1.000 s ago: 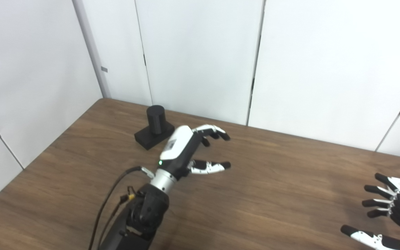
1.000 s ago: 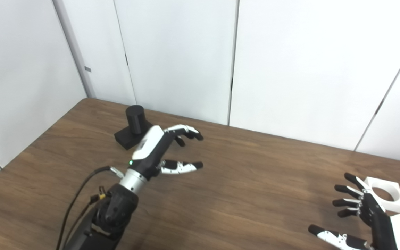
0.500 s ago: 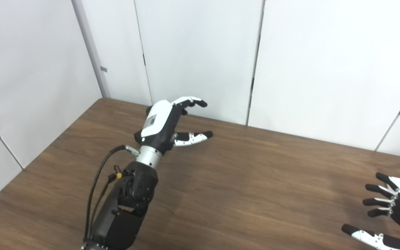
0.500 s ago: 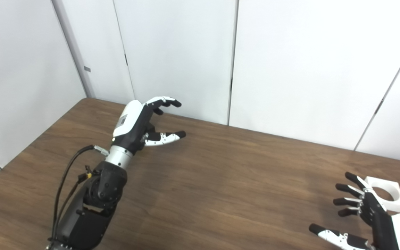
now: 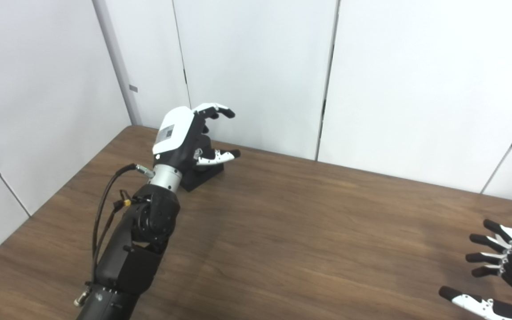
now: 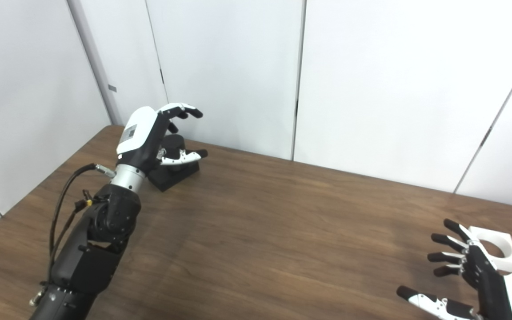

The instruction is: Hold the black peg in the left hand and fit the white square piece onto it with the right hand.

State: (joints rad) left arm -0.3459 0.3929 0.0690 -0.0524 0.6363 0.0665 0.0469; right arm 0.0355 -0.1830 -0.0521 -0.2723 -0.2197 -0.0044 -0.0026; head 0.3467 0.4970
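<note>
**A:** Where do you find your left robot hand (image 6: 149,133)?

**B:** It is raised at the far left part of the table (image 6: 282,231), right over the black peg (image 6: 174,144). Its fingers (image 6: 180,109) curl above the peg's round top and the thumb (image 6: 185,156) reaches across in front of the cylinder. You can see space between fingers and thumb, so the hand is spread and holds nothing. Whether any part of it touches the peg, I cannot tell.

**A:** And how does the peg stand?

**B:** It stands upright on its flat black base (image 6: 174,174), and the base lies on the table near the back edge, close to the white wall panels (image 6: 371,89).

**A:** Look at your right robot hand (image 6: 474,275).

**B:** It is at the near right corner, partly cut off by the picture's edge. Its fingers are fanned wide apart, the thumb stretched out low toward the left, and it grips nothing.

**A:** Where is the white square piece (image 6: 496,253)?

**B:** It lies flat on the table just by the back of that hand, its round hole facing up with nothing in it. The hand hides its near edge, so I cannot say whether they touch. It is well apart from the peg, across the width of the table.
</note>
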